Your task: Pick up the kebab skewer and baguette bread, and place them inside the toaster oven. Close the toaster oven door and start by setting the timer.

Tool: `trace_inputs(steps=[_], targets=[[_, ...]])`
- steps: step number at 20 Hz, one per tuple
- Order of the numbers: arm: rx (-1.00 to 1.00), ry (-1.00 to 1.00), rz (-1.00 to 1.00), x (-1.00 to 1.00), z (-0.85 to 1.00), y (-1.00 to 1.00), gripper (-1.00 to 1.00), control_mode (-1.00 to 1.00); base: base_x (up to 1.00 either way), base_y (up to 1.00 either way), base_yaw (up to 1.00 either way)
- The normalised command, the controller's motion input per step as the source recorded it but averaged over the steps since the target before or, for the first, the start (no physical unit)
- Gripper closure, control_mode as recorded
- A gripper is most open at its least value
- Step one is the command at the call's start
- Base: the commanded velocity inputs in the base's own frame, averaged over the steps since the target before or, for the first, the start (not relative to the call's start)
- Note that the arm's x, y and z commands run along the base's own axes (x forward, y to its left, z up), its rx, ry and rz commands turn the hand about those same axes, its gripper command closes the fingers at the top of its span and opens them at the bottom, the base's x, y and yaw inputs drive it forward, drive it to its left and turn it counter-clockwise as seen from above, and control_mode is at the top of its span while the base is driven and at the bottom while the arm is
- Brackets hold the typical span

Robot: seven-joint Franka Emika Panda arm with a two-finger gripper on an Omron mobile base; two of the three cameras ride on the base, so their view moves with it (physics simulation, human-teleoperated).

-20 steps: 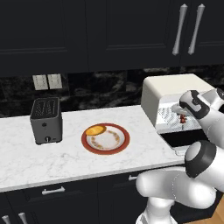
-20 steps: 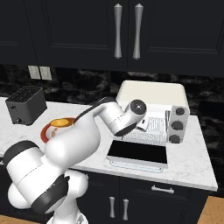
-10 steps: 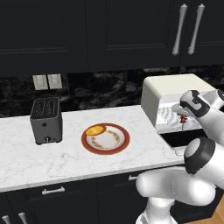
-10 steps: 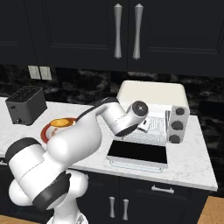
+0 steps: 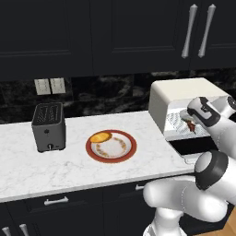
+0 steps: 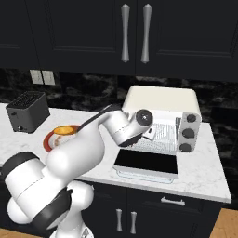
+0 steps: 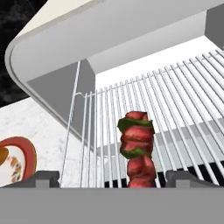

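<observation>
Marble counter (image 5: pixel 27 170), open toaster oven (image 6: pixel 160 100), kebab skewer (image 7: pixel 137 148) over rack (image 7: pixel 183 100)

A white marble counter (image 5: pixel 27 170) runs beneath black upper cabinets (image 5: pixel 92 32) with silver handles (image 6: pixel 135 32), backed by a dark veined wall (image 5: pixel 106 94) bearing a pale outlet plate (image 5: pixel 50 85). Black lower cabinets (image 6: pixel 153 216) sit under the counter's front edge, and wood floor (image 6: pixel 228 225) shows past its right end.

kebab skewer (image 7: pixel 137 149) on toaster oven (image 6: pixel 160 101) rack | baguette bread (image 5: pixel 100 137) on plate edge | toaster oven door (image 6: pixel 146 163) folded down flat
</observation>
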Motion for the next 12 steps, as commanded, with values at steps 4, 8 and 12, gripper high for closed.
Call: trace_inputs(steps=[4, 8, 12], targets=[[-0.01, -0.02, -0.05, -0.09, 0.46, 0.09, -1.00, -1.00, 0.00, 0.00, 0.00], [-0.18, -0.03, -0.10, -0.74, 0.79, 0.35, -1.00, -1.00, 0.00, 0.00, 0.00], [-0.34, -0.01, -0.16, -0.97, 0.50, 0.77, -1.00, -1.00, 0.00, 0.00, 0.00]])
